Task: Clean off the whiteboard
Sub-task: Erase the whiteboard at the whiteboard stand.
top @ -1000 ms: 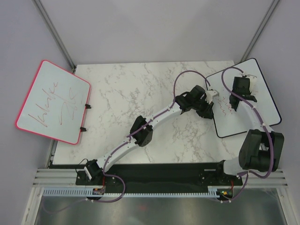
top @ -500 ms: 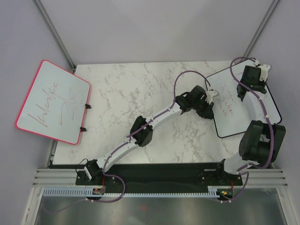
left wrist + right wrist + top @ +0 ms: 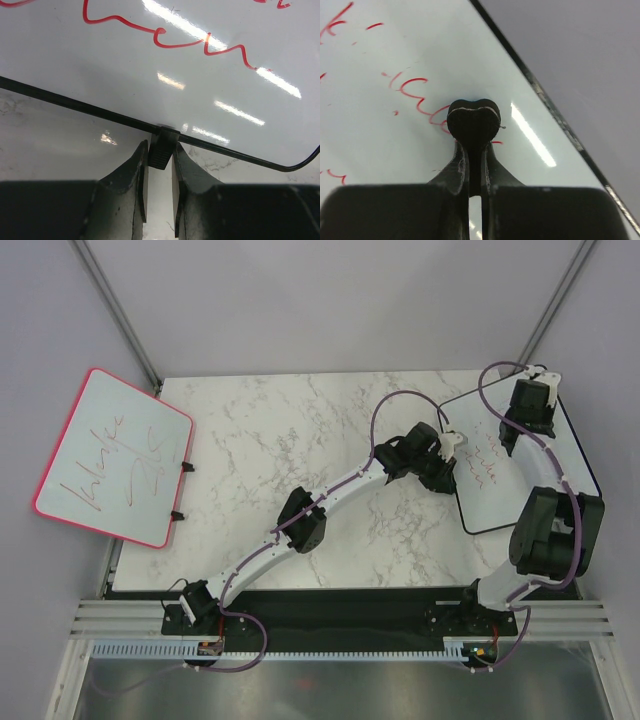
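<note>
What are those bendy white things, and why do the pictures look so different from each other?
Those are two robot arms, bolted at the near edge of a marble table. The wide picture comes from a camera up above. The two close-ups come from small cameras on the arms' wrists, so you see each arm's own fingers. The left gripper pinches a little black tab on the frame of the whiteboard, probably to keep it steady. The right gripper is shut on a small dark pad, likely an eraser, right by the red writing. Another board with a pink frame sticks out past the table's left side; nothing touches it.
</note>
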Tool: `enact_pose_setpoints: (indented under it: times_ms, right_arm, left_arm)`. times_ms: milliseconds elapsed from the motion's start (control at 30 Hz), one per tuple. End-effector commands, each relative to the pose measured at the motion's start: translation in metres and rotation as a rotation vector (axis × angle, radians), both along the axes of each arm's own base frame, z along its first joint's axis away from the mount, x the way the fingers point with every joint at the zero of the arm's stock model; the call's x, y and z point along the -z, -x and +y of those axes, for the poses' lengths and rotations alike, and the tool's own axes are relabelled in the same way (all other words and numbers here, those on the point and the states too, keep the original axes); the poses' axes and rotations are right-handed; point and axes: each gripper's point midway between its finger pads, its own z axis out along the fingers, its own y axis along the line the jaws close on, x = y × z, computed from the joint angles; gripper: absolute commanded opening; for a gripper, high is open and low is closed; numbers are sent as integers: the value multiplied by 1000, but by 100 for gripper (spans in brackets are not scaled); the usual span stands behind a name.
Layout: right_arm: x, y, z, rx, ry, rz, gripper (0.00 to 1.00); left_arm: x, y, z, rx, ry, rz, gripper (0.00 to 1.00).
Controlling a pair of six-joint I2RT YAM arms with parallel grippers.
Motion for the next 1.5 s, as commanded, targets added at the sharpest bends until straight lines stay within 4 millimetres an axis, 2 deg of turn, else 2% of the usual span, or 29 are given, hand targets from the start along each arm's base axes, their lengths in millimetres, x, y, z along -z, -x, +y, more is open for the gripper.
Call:
enact_pose_setpoints:
  times_ms: [0, 67, 100, 167, 200, 300, 400, 467, 533, 633, 800, 933, 1033, 1133, 1333, 1467]
  right_arm:
    - [47, -10, 44, -152, -115, 21, 0]
    - [58, -9, 64, -191, -145, 18, 0]
    - [53, -9, 70, -196, -152, -12, 0]
    - [61, -1, 79, -194, -182, -21, 0]
    - [58, 1, 81, -192, -192, -48, 0]
    - [59, 16, 64, -112, -140, -26, 0]
    - [46, 30, 32, 3, -123, -54, 0]
    - [29, 40, 9, 71, -85, -93, 0]
    - [11, 37, -3, 78, -41, -128, 0]
    - [-3, 28, -10, 94, -15, -141, 0]
    - [3, 27, -2, 79, -50, -150, 0]
    - [36, 33, 18, 26, -94, -109, 0]
    - [65, 30, 51, 5, -175, -69, 0]
    - [87, 42, 69, 53, -285, -92, 0]
    - [96, 74, 83, 123, -383, -168, 0]
    - [99, 79, 75, 138, -335, -142, 0]
  left_arm:
    - [21, -15, 20, -112, -83, 81, 2]
    - [21, -15, 20, -113, -82, 82, 2]
    - [21, -14, 19, -111, -81, 81, 2]
    - [20, -15, 19, -113, -80, 80, 2]
    - [21, -15, 19, -113, -81, 83, 2]
    - [21, -14, 19, -111, -83, 82, 2]
    - [21, -13, 19, -111, -83, 81, 2]
    - [20, -14, 19, -112, -81, 82, 2]
    - [20, -13, 18, -110, -80, 80, 2]
    - [20, -14, 19, -111, -81, 80, 2]
    - [21, -14, 19, -110, -82, 83, 2]
    - [21, -14, 19, -110, -82, 83, 2]
    - [21, -14, 18, -110, -82, 79, 2]
    - [20, -14, 18, -110, -81, 78, 2]
    - [20, -14, 18, -112, -81, 77, 2]
    - [21, -13, 18, -109, -84, 73, 2]
